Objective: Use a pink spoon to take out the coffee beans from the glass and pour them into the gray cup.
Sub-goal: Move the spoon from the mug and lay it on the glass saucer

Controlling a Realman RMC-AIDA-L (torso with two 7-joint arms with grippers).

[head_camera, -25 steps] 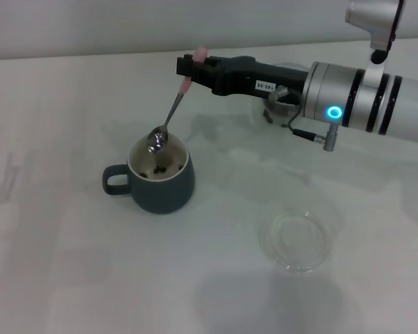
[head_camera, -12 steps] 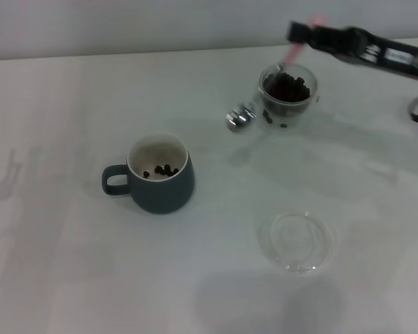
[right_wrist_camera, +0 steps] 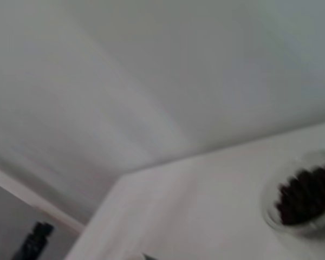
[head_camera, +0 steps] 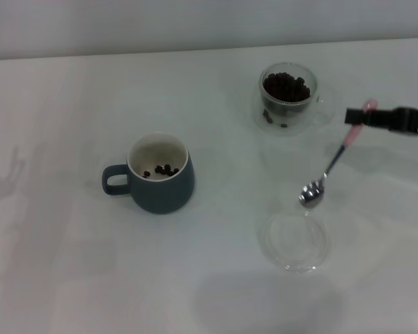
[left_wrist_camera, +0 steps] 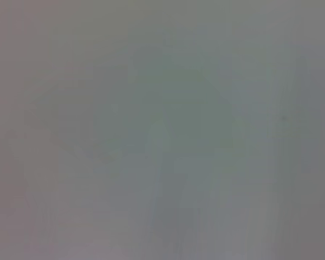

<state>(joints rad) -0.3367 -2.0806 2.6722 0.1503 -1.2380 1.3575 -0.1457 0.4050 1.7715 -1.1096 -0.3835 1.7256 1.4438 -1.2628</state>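
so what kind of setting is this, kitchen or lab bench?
Likely a lab test bench, not a kitchen: a bare white table against a plain wall, holding only task props: the gray cup, the glass of coffee beans and a clear saucer.

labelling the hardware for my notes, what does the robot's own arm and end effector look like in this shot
Only a little shows. In the head view the right end effector enters from the right edge as a slim, flat black bar with a squared black tip. A small pale marking sits on it near the picture edge, too small to read. No cables or arm casing show. The left end effector appears in no view.
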